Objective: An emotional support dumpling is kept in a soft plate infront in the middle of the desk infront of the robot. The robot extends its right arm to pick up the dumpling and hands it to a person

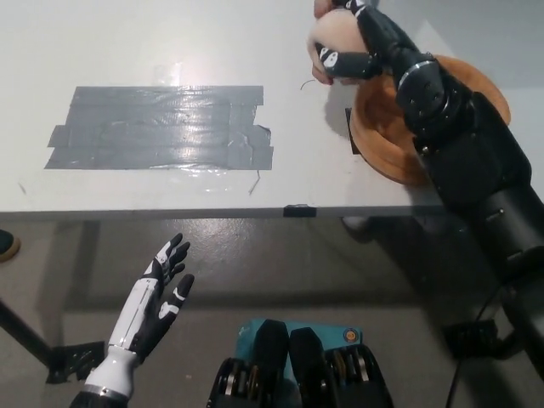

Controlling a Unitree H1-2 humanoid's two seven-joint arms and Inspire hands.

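My black right hand [361, 47] reaches over the far side of the desk and is shut on the pale, rounded dumpling [330, 36]. It holds the dumpling above the white tabletop, just left of the soft orange plate [378, 140]. My right forearm crosses over the plate and hides much of it. A bit of a person's hand [320, 8] shows at the top edge, right by the dumpling; whether it touches the dumpling I cannot tell. My white left hand [157, 297] rests open, low at the left, below the desk's front edge.
A large patch of grey tape [161, 127] is stuck on the white desk [153, 51] at the left. The desk's front edge [255, 208] runs across the middle of the picture, with floor and a black desk leg foot [72, 361] below.
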